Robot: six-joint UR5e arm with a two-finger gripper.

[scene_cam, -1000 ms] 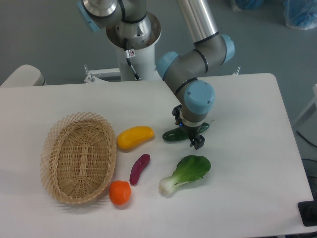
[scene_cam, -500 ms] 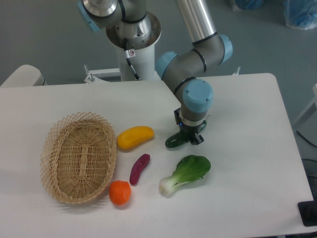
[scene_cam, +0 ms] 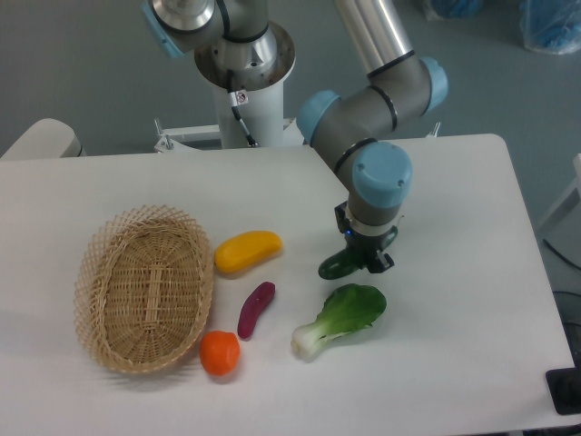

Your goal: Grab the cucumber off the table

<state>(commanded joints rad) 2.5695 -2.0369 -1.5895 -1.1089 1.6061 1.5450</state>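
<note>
Hand (scene_cam: 370,257) closed across the cucumber near its middle, one end jutting left, probably just clear of the white counter (scene_cam: 454,182). Held beside the bok choy (scene_cam: 343,316), both ends sticking out.

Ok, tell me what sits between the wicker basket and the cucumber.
In the fixed camera view, the yellow pepper lies between the wicker basket and the cucumber, which the gripper holds.

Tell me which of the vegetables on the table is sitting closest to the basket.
The yellow vegetable: one end nearly reaches the wicker basket rim. The orange one sits close too; the purple piece, bok choy and cucumber lie farther right.
</note>
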